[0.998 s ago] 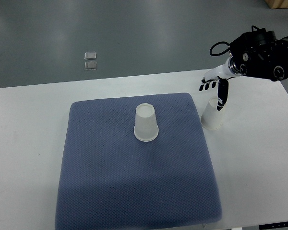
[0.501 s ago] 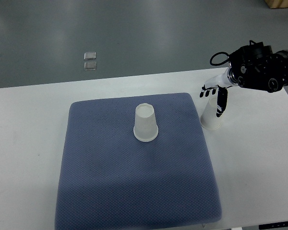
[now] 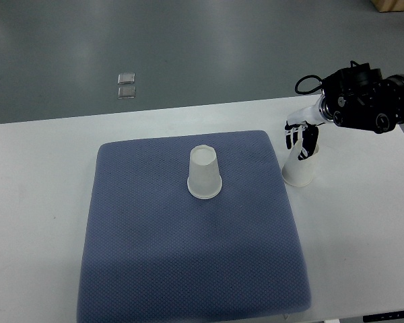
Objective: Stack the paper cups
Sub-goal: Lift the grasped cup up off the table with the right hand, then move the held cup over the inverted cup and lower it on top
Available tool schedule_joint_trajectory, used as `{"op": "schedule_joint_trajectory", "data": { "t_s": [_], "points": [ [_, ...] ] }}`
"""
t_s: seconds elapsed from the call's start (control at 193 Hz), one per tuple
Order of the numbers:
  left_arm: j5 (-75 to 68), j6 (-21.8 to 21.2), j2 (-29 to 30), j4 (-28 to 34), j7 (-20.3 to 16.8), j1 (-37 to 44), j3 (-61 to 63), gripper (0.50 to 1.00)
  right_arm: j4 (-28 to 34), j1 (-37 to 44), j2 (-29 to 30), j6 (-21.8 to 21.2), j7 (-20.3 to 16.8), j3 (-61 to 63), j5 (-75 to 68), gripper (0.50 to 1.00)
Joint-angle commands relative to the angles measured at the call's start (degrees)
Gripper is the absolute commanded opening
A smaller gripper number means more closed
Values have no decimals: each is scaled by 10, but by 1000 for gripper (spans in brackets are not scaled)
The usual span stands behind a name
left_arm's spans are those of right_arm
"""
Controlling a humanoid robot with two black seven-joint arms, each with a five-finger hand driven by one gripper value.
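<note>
Top view: right hand (image 3: 301, 140) is wrapped around the upper part of a white paper cup (image 3: 300, 167), grasping it. That cup stands inverted on the white table (image 3: 40, 175), just beside the blue mat (image 3: 188, 256). Well to the hand's left, a second inverted cup (image 3: 205, 173) stands on the mat.

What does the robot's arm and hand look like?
Only the right arm shows, coming in from the right edge. It is chunky and black, with round joints and small silver discs, and a black cable loops off it. The wrist part is white. The right hand is white with thin fingers and black tips.
</note>
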State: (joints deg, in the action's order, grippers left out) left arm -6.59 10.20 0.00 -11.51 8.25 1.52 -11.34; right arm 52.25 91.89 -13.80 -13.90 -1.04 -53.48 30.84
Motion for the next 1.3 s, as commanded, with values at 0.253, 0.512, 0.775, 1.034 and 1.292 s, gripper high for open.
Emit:
{"op": "schedule_joint_trajectory", "data": {
  "t_s": [0.253, 0.512, 0.775, 1.034, 1.292],
  "points": [
    [0, 0, 0, 0, 0, 2, 0, 1000, 16, 51, -17, -23, -4, -3, 3, 584],
    [0, 0, 0, -2, -1, 1, 0, 1000, 101, 248, -76, -111, -4, 2, 3, 590],
    [0, 0, 0, -2, -1, 1, 0, 1000, 194, 443, -118, -185, -4, 7, 1, 599],
    [0, 0, 0, -1, -1, 1, 0, 1000, 225, 469, -97, -177, -3, 8, -24, 599],
    [0, 0, 0, -2, -1, 0, 0, 1000, 220, 481, 40, -129, -3, 9, -167, 605]
  ]
}}
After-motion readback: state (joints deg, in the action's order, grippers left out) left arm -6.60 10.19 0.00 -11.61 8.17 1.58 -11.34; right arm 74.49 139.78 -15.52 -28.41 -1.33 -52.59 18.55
